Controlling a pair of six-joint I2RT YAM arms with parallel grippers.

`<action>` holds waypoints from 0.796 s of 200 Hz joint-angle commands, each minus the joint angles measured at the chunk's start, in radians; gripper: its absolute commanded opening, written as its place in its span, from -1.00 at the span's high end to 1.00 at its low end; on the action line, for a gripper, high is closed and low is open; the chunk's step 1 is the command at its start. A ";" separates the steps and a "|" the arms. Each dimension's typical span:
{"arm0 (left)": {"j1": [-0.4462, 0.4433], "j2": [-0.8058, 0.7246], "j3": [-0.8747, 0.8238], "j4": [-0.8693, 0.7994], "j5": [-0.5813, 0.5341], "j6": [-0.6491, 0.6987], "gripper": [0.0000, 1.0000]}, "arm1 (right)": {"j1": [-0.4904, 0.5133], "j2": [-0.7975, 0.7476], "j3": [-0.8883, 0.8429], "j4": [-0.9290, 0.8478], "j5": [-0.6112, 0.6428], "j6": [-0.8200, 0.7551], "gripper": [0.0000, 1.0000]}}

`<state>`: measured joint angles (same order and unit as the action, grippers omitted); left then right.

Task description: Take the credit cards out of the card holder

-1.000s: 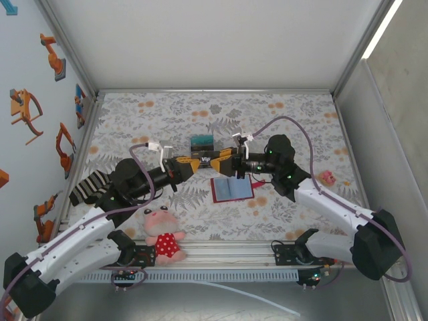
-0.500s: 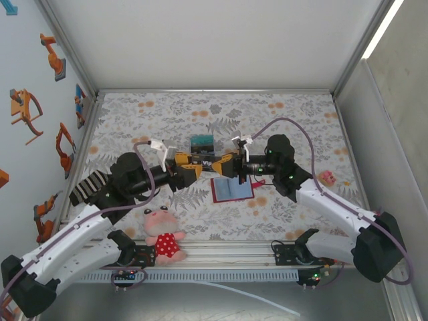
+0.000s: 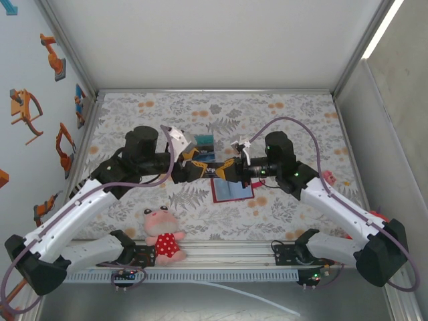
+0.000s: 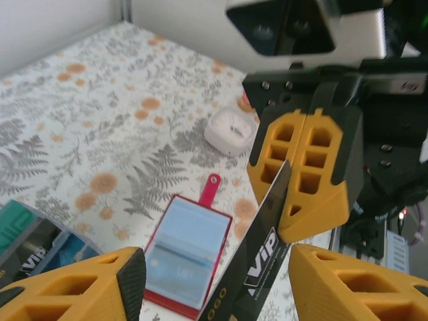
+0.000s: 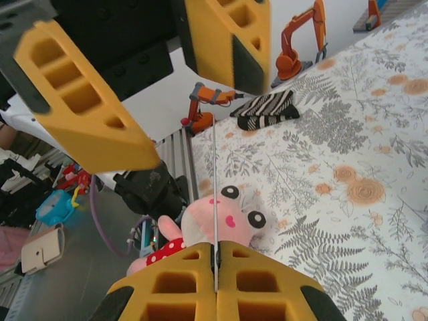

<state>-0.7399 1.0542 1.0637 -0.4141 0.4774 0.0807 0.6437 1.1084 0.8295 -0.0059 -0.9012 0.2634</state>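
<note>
My right gripper [image 5: 215, 257] is shut on a dark credit card [image 4: 262, 257] with white "VIP" lettering, held up above the table; in the right wrist view the card [image 5: 215, 194] shows edge-on. My left gripper [image 4: 214, 284] is open, its fingers [image 4: 124, 284] standing either side of the card's free end. From above, the two grippers [image 3: 191, 171] [image 3: 226, 170] face each other over the mat. The red card holder [image 4: 184, 251] lies open below them, closing tab pointing right, with a pale blue card in its pocket. More credit cards [image 3: 202, 142] lie stacked behind the left wrist.
A pink plush toy in a red dotted dress [image 3: 162, 234] lies near the front edge. A striped sock [image 5: 267, 110] lies at the mat's left side. A small white and pink object [image 3: 327, 177] sits at the right. White walls close the back and sides.
The left gripper has opened and let go of the card, and it has turned while staying beside the card. The right gripper has closed on the card and now holds it alone.
</note>
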 commanded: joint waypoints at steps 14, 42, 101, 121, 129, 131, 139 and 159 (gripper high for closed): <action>-0.003 0.057 0.069 -0.080 0.091 0.140 -0.14 | 0.002 0.002 0.039 -0.042 -0.021 -0.044 1.00; -0.001 0.117 0.112 -0.138 0.129 0.204 0.08 | 0.002 0.016 0.048 -0.055 -0.030 -0.053 1.00; -0.001 0.210 0.170 -0.203 0.179 0.268 0.79 | 0.002 0.033 0.057 -0.067 -0.031 -0.065 1.00; 0.001 0.221 0.166 -0.199 0.180 0.298 1.00 | 0.002 0.031 0.057 -0.072 -0.023 -0.068 1.00; 0.002 0.219 0.156 -0.189 0.181 0.322 1.00 | 0.002 0.029 0.057 -0.075 -0.012 -0.069 1.00; 0.002 0.219 0.154 -0.186 0.181 0.324 1.00 | 0.002 0.028 0.057 -0.075 -0.009 -0.069 1.00; 0.002 0.217 0.143 -0.173 0.173 0.328 1.00 | 0.002 0.025 0.056 -0.077 0.003 -0.070 1.00; 0.005 0.217 0.139 -0.156 0.127 0.295 1.00 | 0.002 0.019 0.056 -0.083 0.048 -0.066 0.71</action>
<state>-0.7387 1.2610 1.2114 -0.5934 0.6495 0.3515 0.6373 1.1458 0.8539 -0.0937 -0.8810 0.2089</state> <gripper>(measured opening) 0.043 0.058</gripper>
